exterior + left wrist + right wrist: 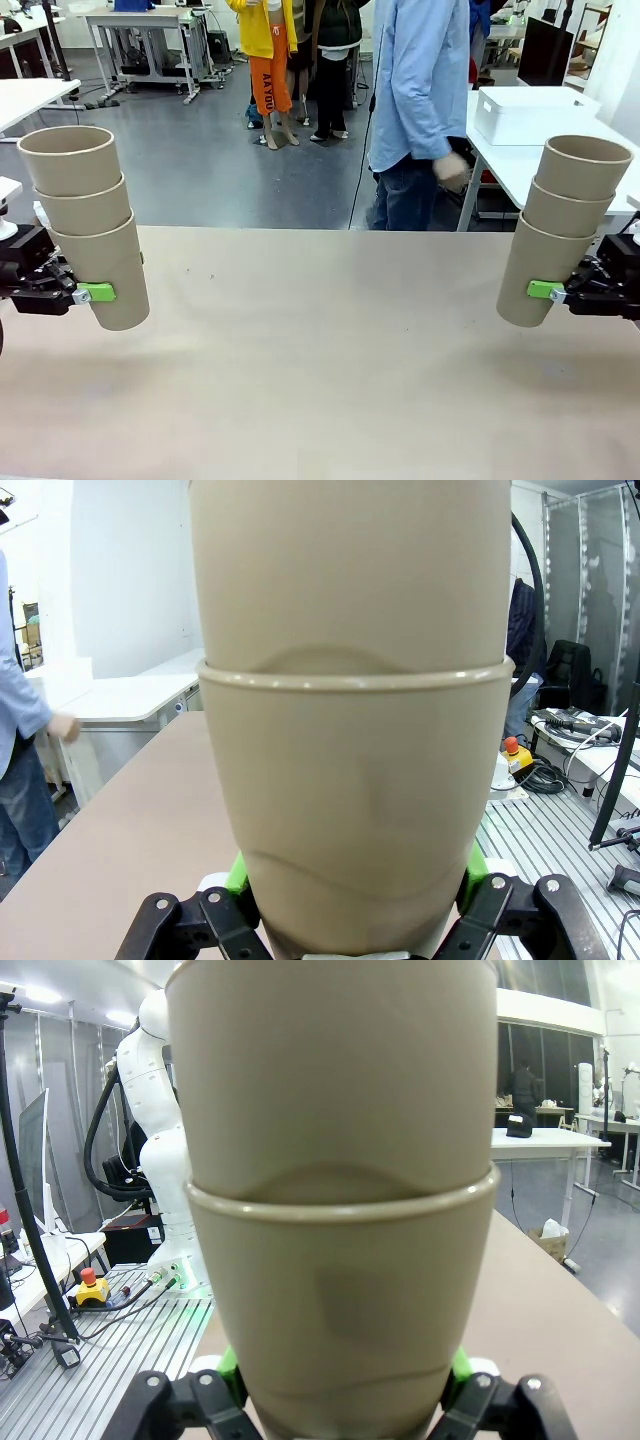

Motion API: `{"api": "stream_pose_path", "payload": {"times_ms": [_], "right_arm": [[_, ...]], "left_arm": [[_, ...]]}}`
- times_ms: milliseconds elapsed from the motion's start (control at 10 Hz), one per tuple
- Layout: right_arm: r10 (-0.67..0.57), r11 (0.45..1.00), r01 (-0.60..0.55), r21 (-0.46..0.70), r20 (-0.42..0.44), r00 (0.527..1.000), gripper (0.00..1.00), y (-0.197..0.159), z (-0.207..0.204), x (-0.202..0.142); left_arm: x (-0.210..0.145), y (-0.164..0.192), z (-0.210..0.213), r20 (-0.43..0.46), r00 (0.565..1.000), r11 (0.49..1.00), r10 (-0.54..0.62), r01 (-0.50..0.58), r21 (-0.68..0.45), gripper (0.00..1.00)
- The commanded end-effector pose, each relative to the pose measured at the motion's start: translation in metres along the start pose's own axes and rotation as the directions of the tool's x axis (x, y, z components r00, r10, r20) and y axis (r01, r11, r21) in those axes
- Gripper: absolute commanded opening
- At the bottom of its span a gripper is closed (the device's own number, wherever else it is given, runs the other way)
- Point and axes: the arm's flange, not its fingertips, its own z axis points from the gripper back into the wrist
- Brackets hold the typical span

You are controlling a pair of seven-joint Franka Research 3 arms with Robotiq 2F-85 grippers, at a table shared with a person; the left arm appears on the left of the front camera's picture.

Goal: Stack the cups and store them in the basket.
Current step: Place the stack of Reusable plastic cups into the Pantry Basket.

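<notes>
Above the table (320, 360), your left gripper (105, 290) and right gripper (535, 288) each clamp three cups (85, 225); nesting both stacks looks next.

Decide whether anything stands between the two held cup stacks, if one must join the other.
Nothing visible does. Bare table lies between the left stack and the right stack; the person stands beyond its far edge, by the white basket on a side table.

We see a beige desk (320, 390), a person in a light blue shirt (420, 80) beyond its far edge, grey floor (200, 170)
</notes>
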Motion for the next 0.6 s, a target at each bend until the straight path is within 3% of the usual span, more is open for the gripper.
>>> {"api": "stream_pose_path", "payload": {"times_ms": [0,500], "right_arm": [[0.007,1.000,-0.007,0.000,0.000,1.000,0.84,0.0000,0.0001,0.0031],[0.007,1.000,-0.007,0.000,0.000,1.000,0.84,0.0000,0.0001,0.0031]], "left_arm": [[0.0025,-0.0004,-0.0008,0.011,1.000,1.000,-0.005,0.005,-0.004,0.85],[0.0025,-0.0004,-0.0008,0.011,1.000,1.000,-0.005,0.005,-0.004,0.85]]}}
